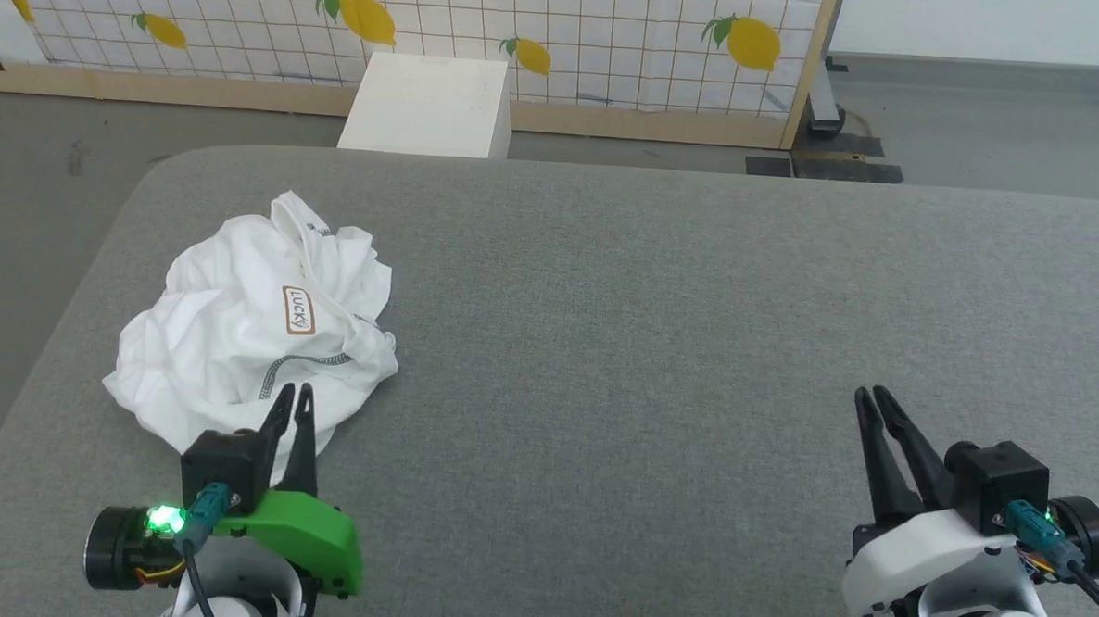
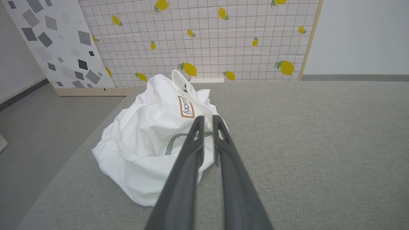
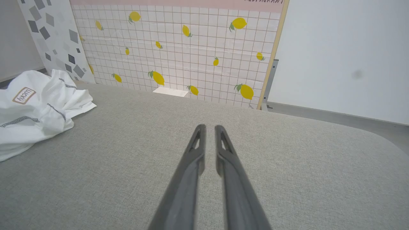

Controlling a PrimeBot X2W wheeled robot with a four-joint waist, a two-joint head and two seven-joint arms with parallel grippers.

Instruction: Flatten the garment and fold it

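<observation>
The garment (image 1: 233, 332) is a white T-shirt lying in a crumpled heap on the left part of the grey padded surface (image 1: 650, 331), with its tan-bordered LUCKY patch (image 1: 298, 310) facing up. My left gripper (image 1: 293, 393) sits at the heap's near edge, fingers almost together and holding nothing. In the left wrist view the garment (image 2: 143, 140) lies just beyond and under the left gripper (image 2: 206, 118). My right gripper (image 1: 872, 393) rests far to the right over bare surface, fingers nearly closed and empty. The right wrist view has the garment (image 3: 35, 108) at far left, well away from the right gripper (image 3: 207, 127).
A rigid white box (image 1: 429, 104) stands on the floor behind the surface's far edge. A lemon-patterned panel (image 1: 571, 31) backs the scene. The surface's rounded left corner (image 1: 161, 171) lies close to the garment. Grey floor surrounds it.
</observation>
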